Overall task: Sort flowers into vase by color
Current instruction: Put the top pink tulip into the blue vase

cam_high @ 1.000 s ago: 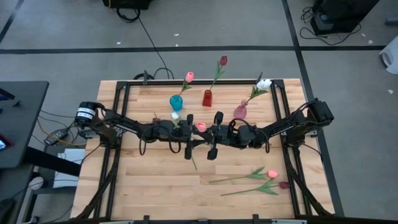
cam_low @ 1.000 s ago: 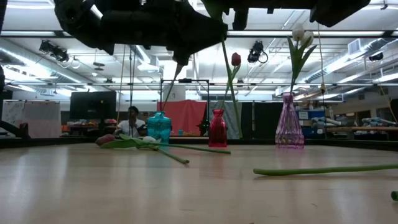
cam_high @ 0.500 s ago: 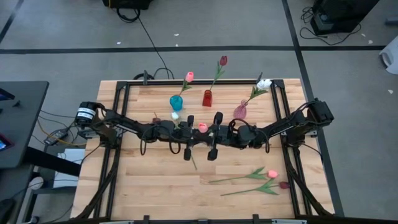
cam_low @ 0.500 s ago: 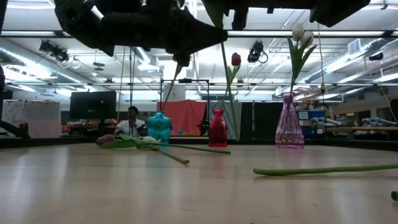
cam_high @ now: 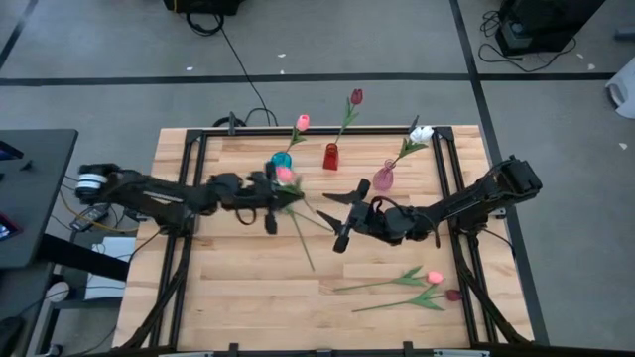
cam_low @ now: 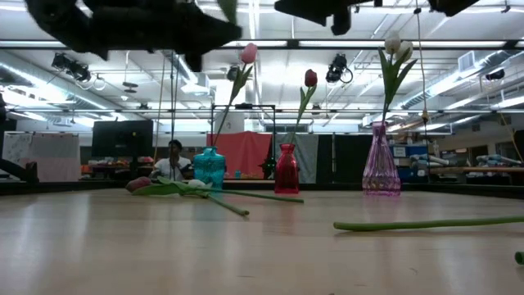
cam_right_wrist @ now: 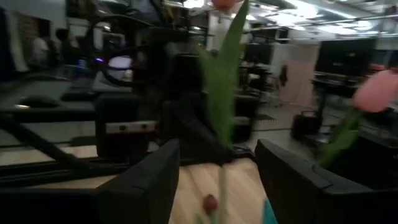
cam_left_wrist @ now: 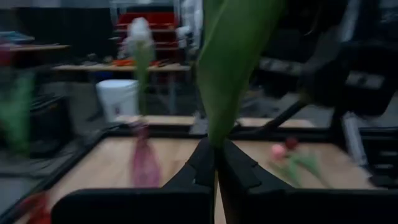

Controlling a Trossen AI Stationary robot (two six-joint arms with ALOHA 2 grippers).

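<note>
Your left end effector, left of centre in the high view, grips the pink tulip with the long green stem beside the small teal glass vase. Stand the stem straight, then lower it slowly. Your right end effector waits, released.

three vases are lined along the table's far edge; loose flowers are laid near-right.
</note>
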